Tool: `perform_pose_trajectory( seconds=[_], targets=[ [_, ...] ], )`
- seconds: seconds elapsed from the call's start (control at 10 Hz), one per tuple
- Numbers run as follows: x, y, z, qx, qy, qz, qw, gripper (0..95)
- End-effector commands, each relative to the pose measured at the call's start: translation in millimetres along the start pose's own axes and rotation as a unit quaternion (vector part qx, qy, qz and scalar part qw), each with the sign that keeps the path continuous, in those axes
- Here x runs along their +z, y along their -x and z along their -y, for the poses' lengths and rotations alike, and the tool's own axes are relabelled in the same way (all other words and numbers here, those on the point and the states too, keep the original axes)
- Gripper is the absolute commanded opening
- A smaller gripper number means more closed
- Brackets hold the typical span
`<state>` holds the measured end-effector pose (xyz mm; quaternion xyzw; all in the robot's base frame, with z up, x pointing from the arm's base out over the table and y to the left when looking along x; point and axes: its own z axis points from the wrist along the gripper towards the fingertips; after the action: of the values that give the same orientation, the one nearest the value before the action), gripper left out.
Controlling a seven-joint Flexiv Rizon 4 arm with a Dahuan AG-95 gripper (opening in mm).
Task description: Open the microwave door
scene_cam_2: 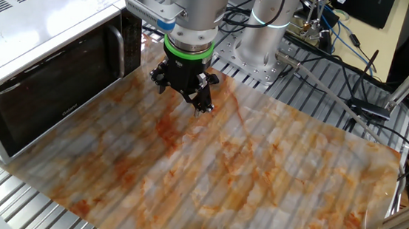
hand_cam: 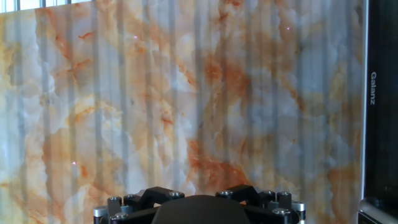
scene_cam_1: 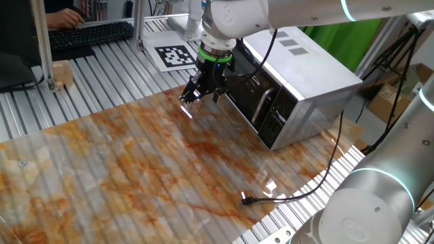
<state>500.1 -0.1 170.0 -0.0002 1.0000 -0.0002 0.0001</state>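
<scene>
The microwave [scene_cam_1: 305, 74] is a silver-grey box with vent slots, at the back right of the marble-patterned mat. Its black glass door [scene_cam_1: 245, 93] faces the mat, with a vertical silver handle [scene_cam_1: 263, 107] next to the button panel [scene_cam_1: 276, 123]. In the other fixed view the door [scene_cam_2: 50, 94] and handle [scene_cam_2: 119, 51] are at the left. My gripper [scene_cam_1: 201, 97] [scene_cam_2: 182, 94] hangs well above the mat, in front of the door and apart from it; its fingers look spread and empty. In the hand view the door [hand_cam: 380, 93] is at the right edge; my fingertips are hidden.
The black power cord's plug [scene_cam_1: 247, 199] lies on the mat's near edge. A printed marker board [scene_cam_1: 178, 55], a keyboard [scene_cam_1: 88, 32] and wooden blocks [scene_cam_1: 61, 73] are beyond the mat. My own arm's base [scene_cam_2: 267, 31] and cables [scene_cam_2: 345, 38] stand behind my gripper.
</scene>
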Motion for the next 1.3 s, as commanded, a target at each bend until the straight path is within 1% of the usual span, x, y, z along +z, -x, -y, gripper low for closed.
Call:
perform_pose_trajectory(
  seconds=[0.1, 0.2, 0.9, 1.1, 1.3],
  targets=[
    [0.0, -0.1, -0.1, 0.0, 0.0, 0.0, 1.0, 95.0],
    [0.2, -0.5, -0.2, 0.052, -0.001, -0.024, 0.9984, 0.0],
    [2.8, -5.6, -1.1, 0.048, 0.0, -0.023, 0.9986, 0.0],
    [2.5, -7.6, -0.9, 0.064, -0.002, -0.025, 0.9977, 0.0],
    [1.6, -13.7, 1.8, 0.086, -0.002, -0.027, 0.9959, 0.0]
  ],
)
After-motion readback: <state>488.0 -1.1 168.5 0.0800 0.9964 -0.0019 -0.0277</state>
